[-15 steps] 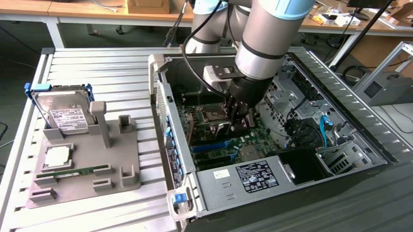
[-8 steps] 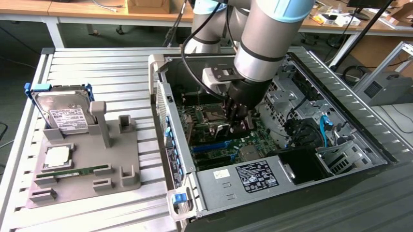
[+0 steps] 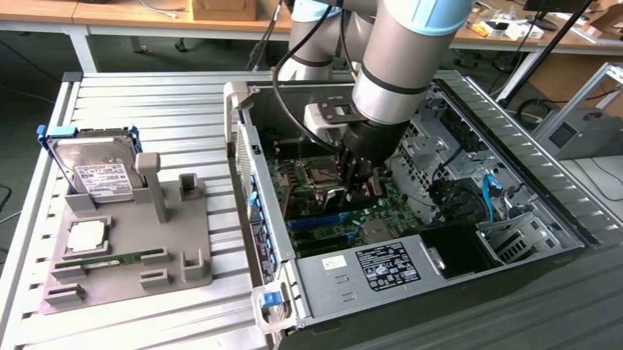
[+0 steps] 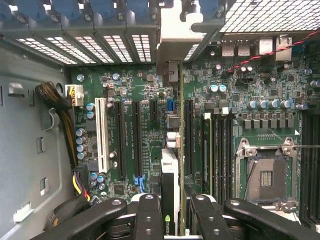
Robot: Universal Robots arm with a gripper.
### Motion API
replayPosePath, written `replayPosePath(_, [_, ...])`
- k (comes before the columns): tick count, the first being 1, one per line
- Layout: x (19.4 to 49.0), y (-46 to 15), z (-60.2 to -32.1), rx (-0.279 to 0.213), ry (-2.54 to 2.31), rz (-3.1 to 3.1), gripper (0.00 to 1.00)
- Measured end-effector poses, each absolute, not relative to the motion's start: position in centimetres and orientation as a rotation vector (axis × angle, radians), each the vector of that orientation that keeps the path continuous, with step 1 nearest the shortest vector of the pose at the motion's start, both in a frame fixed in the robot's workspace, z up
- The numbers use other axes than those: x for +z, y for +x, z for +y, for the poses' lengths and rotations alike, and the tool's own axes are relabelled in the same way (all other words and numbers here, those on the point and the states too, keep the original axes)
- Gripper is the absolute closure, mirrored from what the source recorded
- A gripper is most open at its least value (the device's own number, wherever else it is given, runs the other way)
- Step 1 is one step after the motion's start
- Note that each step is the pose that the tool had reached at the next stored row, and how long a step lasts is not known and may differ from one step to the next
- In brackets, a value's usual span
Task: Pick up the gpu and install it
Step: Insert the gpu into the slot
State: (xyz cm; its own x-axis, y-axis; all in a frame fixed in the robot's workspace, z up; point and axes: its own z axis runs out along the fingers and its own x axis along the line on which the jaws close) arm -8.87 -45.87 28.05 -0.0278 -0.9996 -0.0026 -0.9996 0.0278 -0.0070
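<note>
The gripper [image 4: 174,207] clamps the gpu [image 4: 170,165] edge-on, just above the motherboard [image 4: 145,80] and among its black expansion slots [image 4: 136,135]. If the card sits slightly off its slot, pressing down would likely jam or crack the connector edge.

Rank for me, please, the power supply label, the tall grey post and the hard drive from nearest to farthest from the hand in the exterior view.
1. power supply label, right beside the hand.
2. tall grey post, on the tray, exterior view's left.
3. hard drive, farthest left.
</note>
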Motion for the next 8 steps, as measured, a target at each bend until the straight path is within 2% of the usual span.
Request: replayPosePath(8, [27.75, -8.88, -45.87, -0.005, -2.186, 2.247, 0.73])
